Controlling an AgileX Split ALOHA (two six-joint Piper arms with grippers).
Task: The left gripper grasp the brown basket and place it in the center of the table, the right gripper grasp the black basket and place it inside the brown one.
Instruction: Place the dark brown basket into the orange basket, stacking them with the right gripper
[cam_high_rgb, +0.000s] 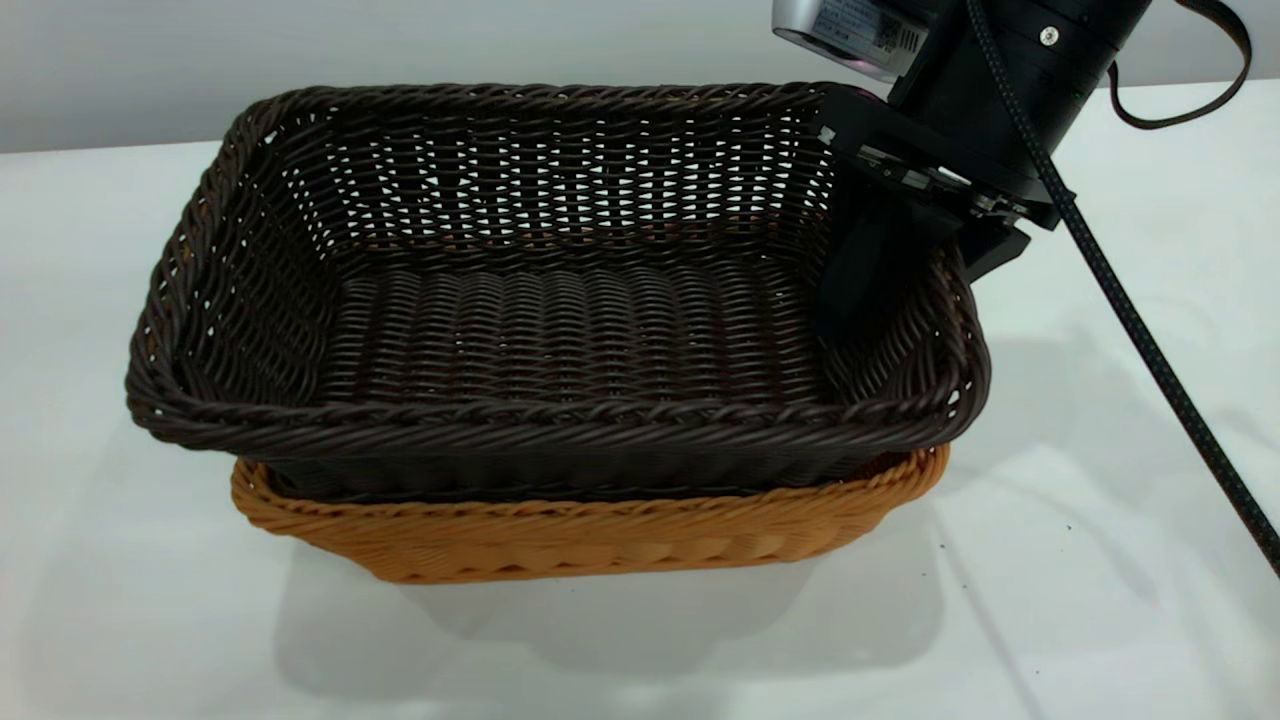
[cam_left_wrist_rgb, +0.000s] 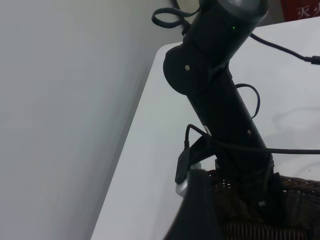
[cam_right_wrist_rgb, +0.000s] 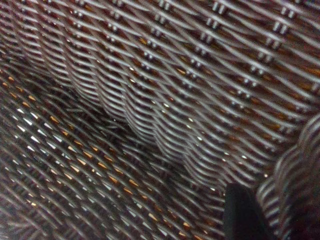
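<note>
The black basket (cam_high_rgb: 580, 320) sits nested in the brown basket (cam_high_rgb: 560, 535) at mid-table, its rim standing well above the brown rim. My right gripper (cam_high_rgb: 930, 265) straddles the black basket's right wall, one finger (cam_high_rgb: 865, 270) inside and one outside, shut on it. In the right wrist view the dark weave (cam_right_wrist_rgb: 150, 100) fills the picture, with orange showing through the gaps and one finger (cam_right_wrist_rgb: 240, 215) beside the rim. My left gripper (cam_left_wrist_rgb: 197, 215) is out of the exterior view. It is held back, facing the right arm (cam_left_wrist_rgb: 220, 100) and the black basket (cam_left_wrist_rgb: 295, 200).
The white table (cam_high_rgb: 1100, 500) lies open on all sides of the baskets. The right arm's braided cable (cam_high_rgb: 1130, 310) runs down across the right side. A grey wall stands behind the table's far edge.
</note>
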